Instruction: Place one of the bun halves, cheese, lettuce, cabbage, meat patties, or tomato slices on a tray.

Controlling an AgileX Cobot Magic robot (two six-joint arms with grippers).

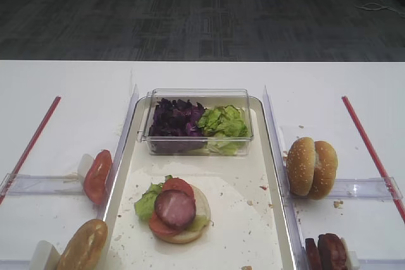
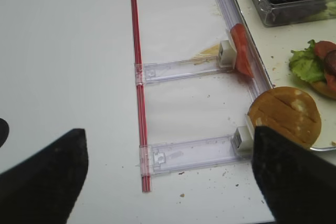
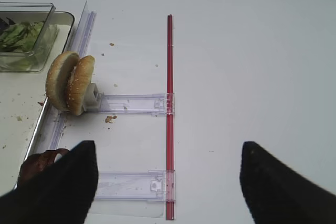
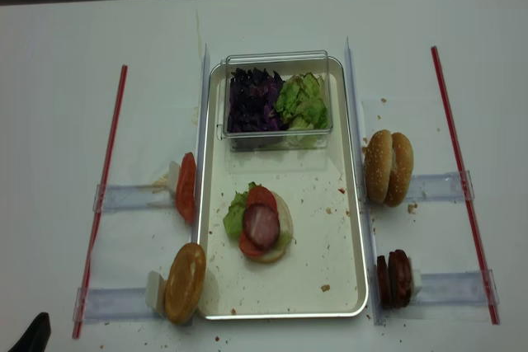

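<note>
Buns [image 3: 70, 81] stand on edge in the upper left of the right wrist view, two sesame halves leaning together against the end of a clear rack [image 3: 134, 103], just outside the tray's [image 1: 273, 175] right rim. On the tray, lower middle of the overhead view, sits a half-built burger [image 1: 174, 212]: bottom bun, lettuce, tomato and one patty on top. A top bun looks like the sensible next piece, though that is a judgement.

The right gripper [image 3: 168, 182] hovers with its fingers spread wide, nothing between them, low in its own view and well apart from the buns. The left gripper [image 2: 168, 177] also stands spread and empty near another bun [image 2: 284, 115] at the tray's left rim.

To do it well, straddle only the outer half, squeeze gently so the bread is not crushed, and lift clear of the rack before crossing the rim. Spare patties [image 4: 393, 278] wait lower right.
</note>
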